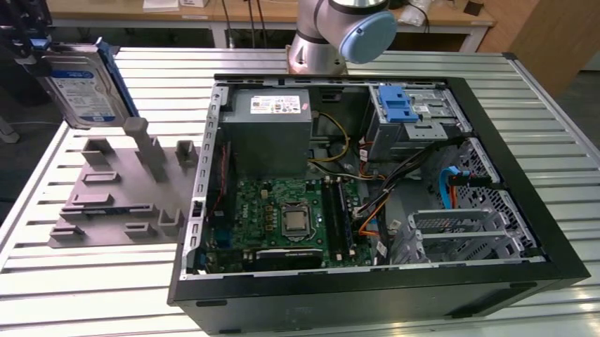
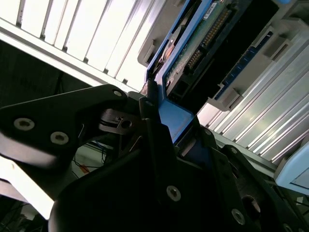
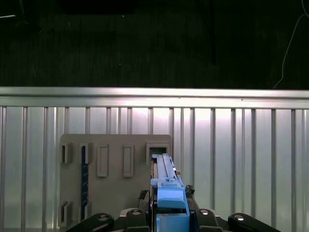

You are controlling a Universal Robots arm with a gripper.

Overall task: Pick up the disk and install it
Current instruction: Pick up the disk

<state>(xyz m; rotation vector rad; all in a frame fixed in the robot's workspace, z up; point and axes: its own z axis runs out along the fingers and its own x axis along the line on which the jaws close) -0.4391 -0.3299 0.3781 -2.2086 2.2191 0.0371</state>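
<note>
Table: ribbed aluminium slats, hard and shiny.
PC case: black steel tower on its side, lid off. Green motherboard inside, blue-latched drive cage at its 1 o'clock.
Fixture plate: matte grey plastic with slots and posts, at 9 o'clock of the case.
Disk: at 10 o'clock of the case, just beyond the fixture plate, standing on edge with the label facing out. It looks clear of the slots, but I can't confirm that.
Gripper: black fingers clamped on the blue end tab of the disk's carrier.
Handling, my read:
- The disk is a rigid metal slab, dense for its size, with smooth faces.
- The bare circuit board and pin rows show in the second wrist view, so it's shock-sensitive and shouldn't be knocked.
- The carrier is thin plastic and likely flexes.
- The tab hold leaves the side rails free, but the body hangs off one end, so expect some droop or swing.
</note>
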